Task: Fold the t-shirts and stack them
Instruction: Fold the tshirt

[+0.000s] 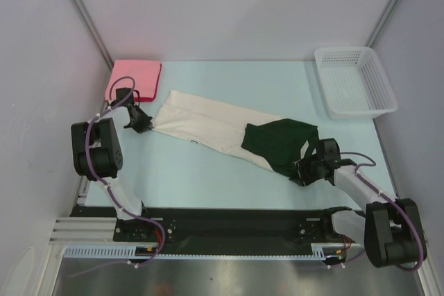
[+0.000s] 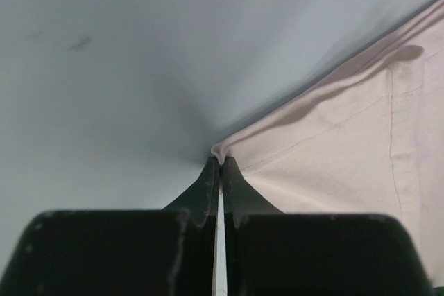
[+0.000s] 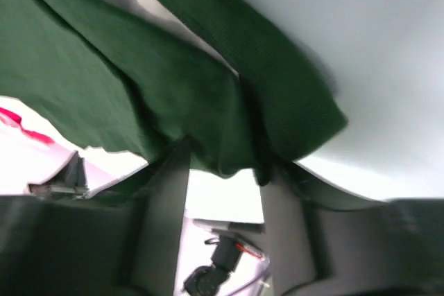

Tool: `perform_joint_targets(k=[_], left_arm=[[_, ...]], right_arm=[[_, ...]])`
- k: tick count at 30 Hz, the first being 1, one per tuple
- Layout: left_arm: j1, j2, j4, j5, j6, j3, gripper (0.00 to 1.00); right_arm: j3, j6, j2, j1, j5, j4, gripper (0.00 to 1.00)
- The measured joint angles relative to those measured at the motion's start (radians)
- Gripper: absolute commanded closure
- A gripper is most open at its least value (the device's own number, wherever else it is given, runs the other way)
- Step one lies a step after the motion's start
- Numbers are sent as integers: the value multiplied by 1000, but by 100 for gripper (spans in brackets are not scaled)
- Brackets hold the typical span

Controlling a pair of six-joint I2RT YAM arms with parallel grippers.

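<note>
Black right gripper [image 3: 223,161]: nearest, fingers standing apart, dark green cloth bunched over and between the tips; whether it has a firm hold cannot be told
Cream-and-green shirt [image 1: 208,124]: stretched in a slanted band across the pale blue table [image 1: 208,178], green end near right, cream end far left
Left gripper [image 2: 220,161]: fingers pressed together on the cream corner
Pink-red shirt [image 1: 134,78]: folded square, far left, just beyond the left gripper
White mesh basket [image 1: 345,50]: far right, close beside the green end of the cream-and-green shirt

The long shirt [image 1: 208,126] is cream, with one dark green end. The folded shirt [image 1: 133,79] by its cream end is plain pink-red. The basket [image 1: 355,81] past its green end is white mesh. The table [image 1: 208,178] under it is pale blue.
</note>
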Motion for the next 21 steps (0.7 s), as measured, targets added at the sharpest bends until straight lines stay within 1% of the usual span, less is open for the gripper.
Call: perform_joint_targets(k=[1,4,8,10,14,18,21], left_arm=[[12,-20,3,1,-4,-25,100],[60,-79,5,2,-19,-102,100],[108,-136,8,-4,-22,-168,99],[120,-159,8,-16,-22,-192,100],[145,-228,0,-46,-23,-260,99],[159,-272,-13,-53,-36,-306,100],[159,-315,0,-42,-57,-354,100]], right_arm=[[12,-15,29,5,9,11,70],[33,-39,85,16,38,41,78],[77,-71,164,31,52,87,85],[114,-105,218,36,56,96,86],[293,-231,391,44,102,88,88],[562,-397,616,37,128,84,89],[727,-490,735,25,142,84,90]])
